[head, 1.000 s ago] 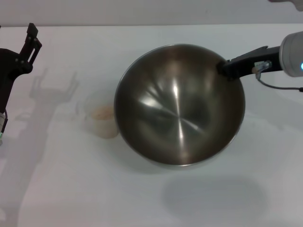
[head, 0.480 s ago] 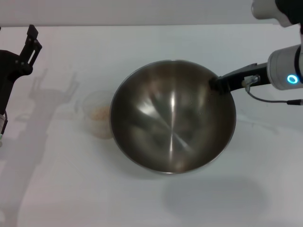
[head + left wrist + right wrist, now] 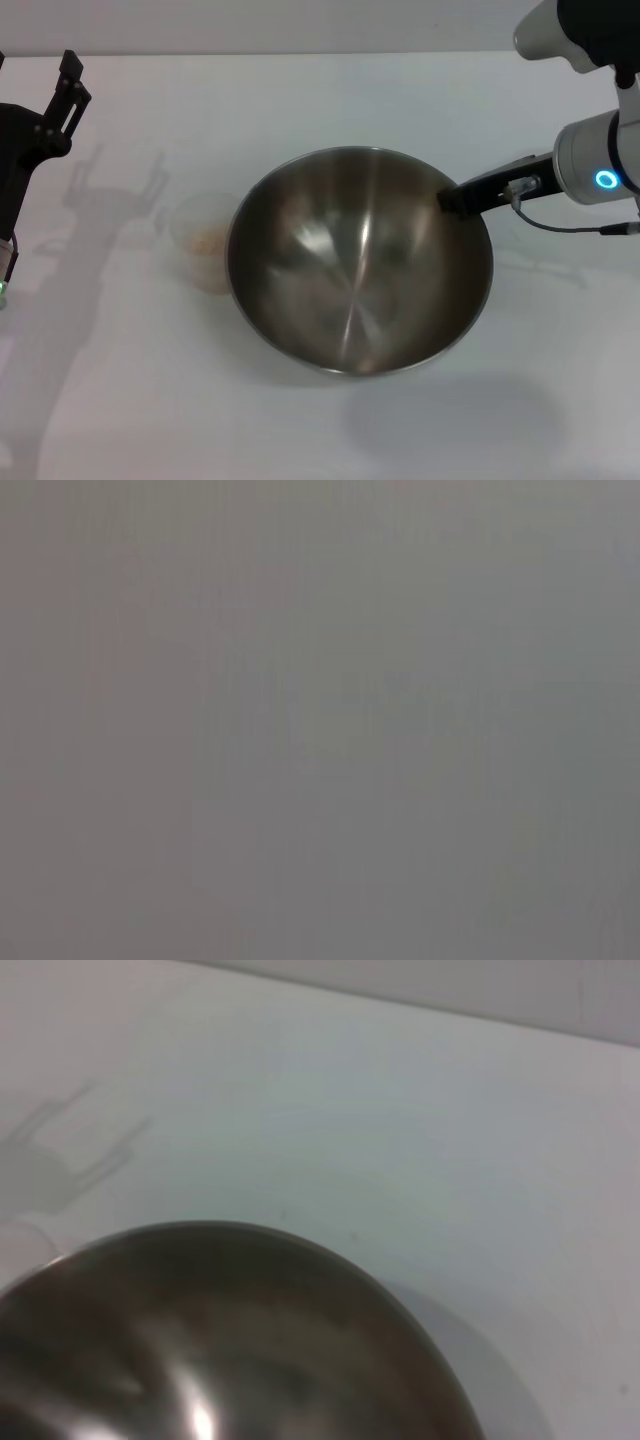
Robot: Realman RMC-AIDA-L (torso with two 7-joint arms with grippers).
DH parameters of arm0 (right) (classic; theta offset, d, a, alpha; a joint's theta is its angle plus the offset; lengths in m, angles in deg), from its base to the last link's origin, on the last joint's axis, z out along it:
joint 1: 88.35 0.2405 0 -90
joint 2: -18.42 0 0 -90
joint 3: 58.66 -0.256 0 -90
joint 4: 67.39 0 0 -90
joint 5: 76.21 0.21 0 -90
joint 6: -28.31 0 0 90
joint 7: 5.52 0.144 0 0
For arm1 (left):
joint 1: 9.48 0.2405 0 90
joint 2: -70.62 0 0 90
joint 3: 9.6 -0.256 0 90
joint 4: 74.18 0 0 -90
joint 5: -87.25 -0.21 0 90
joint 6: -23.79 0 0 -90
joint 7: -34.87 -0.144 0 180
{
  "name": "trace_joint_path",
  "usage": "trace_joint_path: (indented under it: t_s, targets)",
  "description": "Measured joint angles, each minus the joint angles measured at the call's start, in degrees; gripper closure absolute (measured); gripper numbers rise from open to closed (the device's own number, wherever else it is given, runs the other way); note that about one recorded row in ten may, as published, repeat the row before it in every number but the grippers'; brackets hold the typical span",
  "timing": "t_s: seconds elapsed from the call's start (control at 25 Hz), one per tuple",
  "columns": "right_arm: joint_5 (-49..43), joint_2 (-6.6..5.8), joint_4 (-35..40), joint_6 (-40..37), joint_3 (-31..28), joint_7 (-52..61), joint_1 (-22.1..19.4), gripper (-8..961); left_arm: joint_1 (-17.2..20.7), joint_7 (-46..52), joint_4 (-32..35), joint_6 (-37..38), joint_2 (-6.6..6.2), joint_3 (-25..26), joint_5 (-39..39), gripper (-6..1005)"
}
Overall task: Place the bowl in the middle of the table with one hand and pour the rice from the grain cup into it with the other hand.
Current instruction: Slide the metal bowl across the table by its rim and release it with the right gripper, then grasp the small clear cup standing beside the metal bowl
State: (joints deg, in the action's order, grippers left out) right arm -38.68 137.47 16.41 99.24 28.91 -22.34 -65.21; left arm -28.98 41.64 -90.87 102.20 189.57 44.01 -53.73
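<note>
One stainless-steel mixing bowl [image 3: 358,262] sits near the middle of the white table [image 3: 320,420], its rim tipped so the brushed inside faces the head camera; its shadow falls on the tabletop just in front of it. The right gripper [image 3: 452,197] is clamped on the bowl's rim at the robot's right, its black fingers meeting the steel edge, with the arm reaching in from the right and a blue ring light glowing on its wrist.

One translucent plastic grain cup [image 3: 205,244] stands upright on the table just beside the bowl, on the robot's left, partly hidden behind the bowl's rim. One small pale heap of rice [image 3: 208,240] shows inside the cup.

The left gripper [image 3: 62,90] hangs at the far left edge of the table, well apart from the cup, its black fingers spread apart and grasping nothing.

The right wrist view shows the bowl's curved rim [image 3: 300,1260] against bare white tabletop. The left wrist view shows only flat grey.

The table is plain white and smooth, and a pale wall runs along its far edge.
</note>
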Motion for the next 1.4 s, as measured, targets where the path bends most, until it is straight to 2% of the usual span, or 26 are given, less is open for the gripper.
trace_joint_path:
  t_s: [0.16, 0.4, 0.6, 0.8, 0.96, 1.12, 1.24, 1.4]
  targets:
    - [-0.5, -0.08, 0.1, 1.2, -0.3, 0.0, 0.1, 908, 0.1, 0.0, -0.1, 0.1, 0.05, -0.1, 0.0, 174]
    - [-4.1, -0.04, 3.0, 2.3, -0.1, 1.2, -0.4, 790, 0.3, 0.3, -0.2, 0.2, 0.06, -0.2, 0.0, 174]
    - [-8.9, 0.07, 9.0, 3.1, 1.6, 2.2, -1.7, 691, 0.4, 1.6, 0.0, 0.3, 0.06, -0.2, 0.0, 174]
    - [-11.6, 0.08, 14.2, 0.1, 2.9, 2.4, -2.2, 452, 0.4, 1.6, -0.1, 0.4, 0.06, -0.1, 0.1, 174]
    - [-12.0, 0.06, 15.4, -7.9, 4.0, 0.9, -3.1, 438, 0.5, 1.6, -0.1, 0.6, 0.04, 0.1, 0.1, 174]
    - [-16.2, 0.11, 15.7, -21.0, 8.7, -0.7, -6.5, 434, 0.7, 1.6, -0.1, 1.2, -0.01, 0.3, 0.1, 174]
    - [-21.9, 0.31, 14.5, -35.2, 12.9, -0.7, -10.5, 434, 0.8, 1.6, -0.2, 1.5, -0.02, 0.3, 0.1, 174]
    - [-23.6, 0.54, 9.6, -55.8, 15.3, -0.2, -15.3, 434, 0.8, 1.6, -0.2, 2.4, -0.04, 0.4, 0.1, 174]
